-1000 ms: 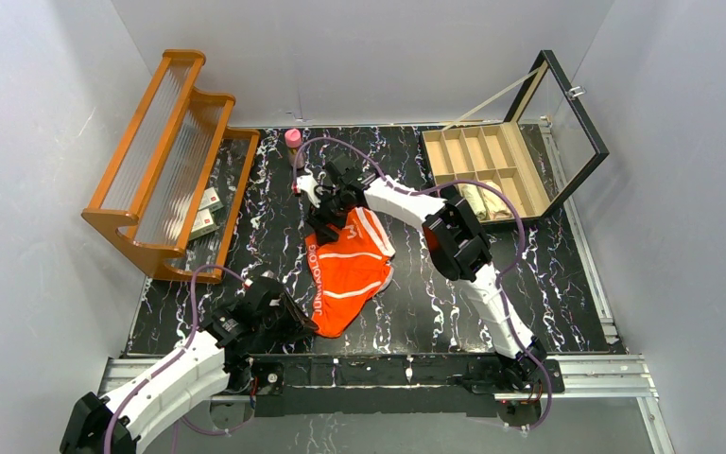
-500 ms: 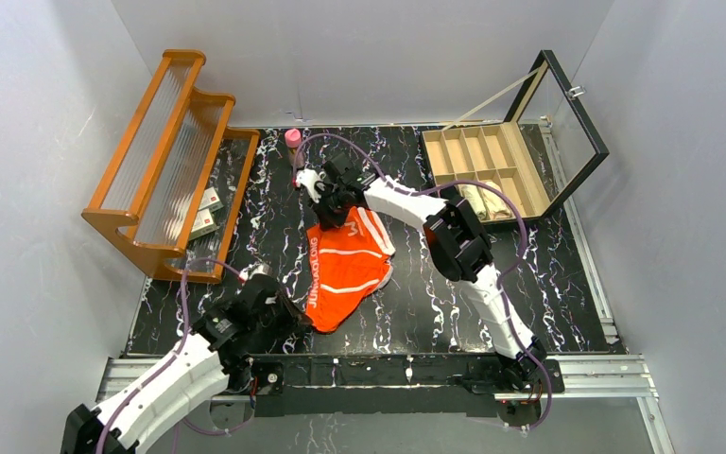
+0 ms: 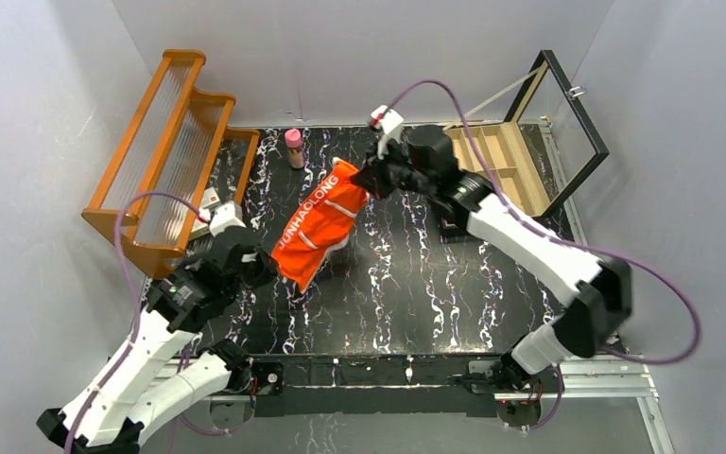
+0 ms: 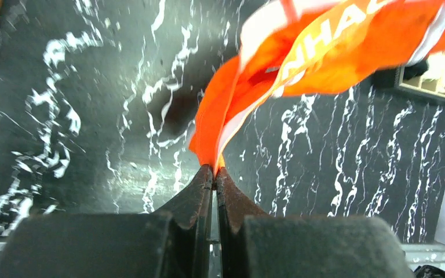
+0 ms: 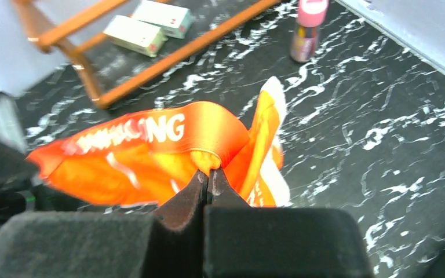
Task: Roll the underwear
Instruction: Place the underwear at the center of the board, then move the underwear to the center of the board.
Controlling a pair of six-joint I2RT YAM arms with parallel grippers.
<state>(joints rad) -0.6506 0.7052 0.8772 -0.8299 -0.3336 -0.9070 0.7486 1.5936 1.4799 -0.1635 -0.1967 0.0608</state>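
The black marbled table (image 3: 416, 293) has open surface across its middle and its near right part. Along the left edge stands the wooden rack (image 3: 151, 142), with small cartons (image 5: 136, 35) under it. A pink bottle (image 3: 294, 147) sits at the far edge, and the wooden compartment box (image 3: 510, 156) with its raised glass lid fills the far right corner.

The orange underwear (image 3: 317, 222) hangs stretched in the air over the left-centre of the table, just beside the rack's near end. The left gripper (image 4: 215, 171) is pinched tight on its lower corner. The right gripper (image 5: 208, 174) is clamped on the lettered waistband at the far upper end.
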